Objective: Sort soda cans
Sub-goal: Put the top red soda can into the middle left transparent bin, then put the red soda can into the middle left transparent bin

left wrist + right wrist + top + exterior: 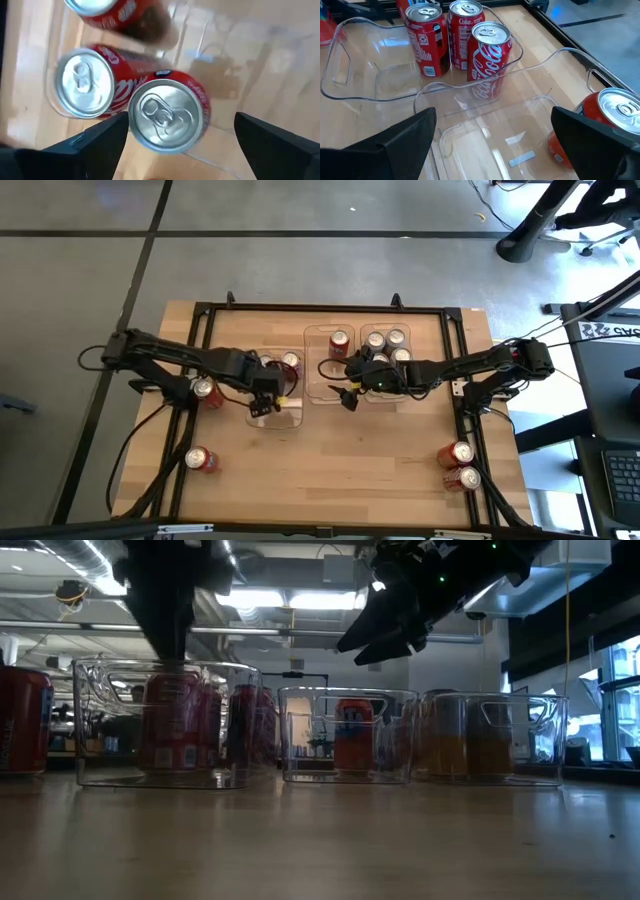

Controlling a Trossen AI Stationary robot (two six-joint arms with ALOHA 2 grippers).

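Note:
Three clear trays stand in a row mid-table. The left tray (283, 418) holds three upright red cans (451, 37). My left gripper (265, 400) hangs open over this tray, pointing down, its fingers on either side of one red can (167, 115) without a visible touch. The middle tray (318, 385) holds one red-orange can (615, 117). My right gripper (350, 395) hovers open above that tray's near part (485, 150), raised well above the trays in the low view (385, 640). The right tray (375, 395) holds several gold cans (388, 345).
Loose red cans are on the table: one upright beside the left tray (207, 390), one at the near left (200, 460), two at the near right (460, 452) (467, 477). Bare wood lies along the near middle. A black frame borders the tabletop.

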